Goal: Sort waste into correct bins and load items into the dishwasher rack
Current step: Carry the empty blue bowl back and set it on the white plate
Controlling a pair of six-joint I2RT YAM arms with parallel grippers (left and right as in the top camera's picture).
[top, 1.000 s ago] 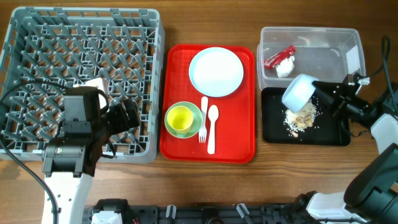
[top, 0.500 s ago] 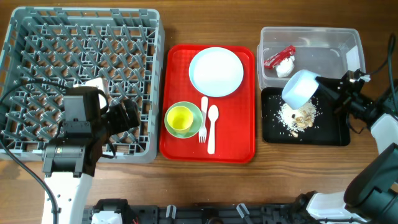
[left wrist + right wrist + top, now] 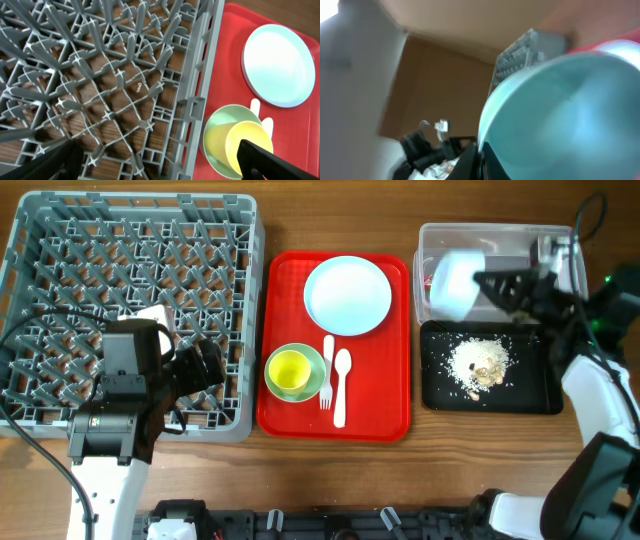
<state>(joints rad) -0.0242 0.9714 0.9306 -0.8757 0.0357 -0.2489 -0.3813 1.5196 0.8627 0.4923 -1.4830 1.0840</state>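
Hanging over the clear tub overhead, the pale blue bowl was clamped by the right gripper — crumbs were scattered in the black tray. At the left wrist, the left gripper was spread wide above the dishwasher rack. At the right wrist, the bowl's rim was pinched.

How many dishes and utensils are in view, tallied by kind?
Plates: 1, pale blue round plate on the red serving tray
Bowls: 2, pale blue bowl in the right gripper, light green bowl
Cups: 1, small yellow cup inside the green bowl
Cutlery: 2, white plastic fork, white plastic spoon
Total: 6
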